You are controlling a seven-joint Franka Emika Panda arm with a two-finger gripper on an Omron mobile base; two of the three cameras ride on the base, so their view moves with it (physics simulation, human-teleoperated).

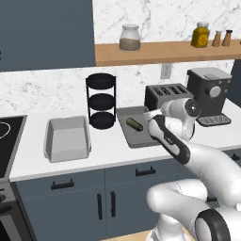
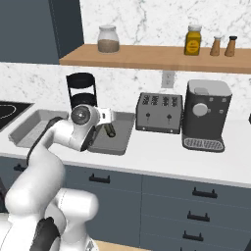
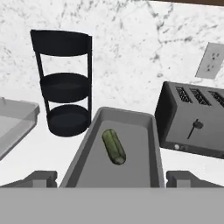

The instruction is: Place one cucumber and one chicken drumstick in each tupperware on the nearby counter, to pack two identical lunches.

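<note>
I note 1 cucumber (image 3: 113, 147) lies in the right tupperware (image 3: 146, 148); gripper (image 3: 111, 179) wide, empty. Next: fetch a drumstick.

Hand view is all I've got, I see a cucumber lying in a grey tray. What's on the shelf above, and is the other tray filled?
Observer: The left tupperware is empty in the left base view; no cucumber or drumstick in it.
Operator: And the shelf?
Observer: A glass jar sits at its left end, with a yellow jar and two shakers at the right.
Operator: Anything beyond the toaster?
Observer: A dark coffee machine stands right of the toaster on the counter.
Operator: Where's my gripper?
Observer: The gripper is open, at the near edge of the right tupperware holding the cucumber.
</note>
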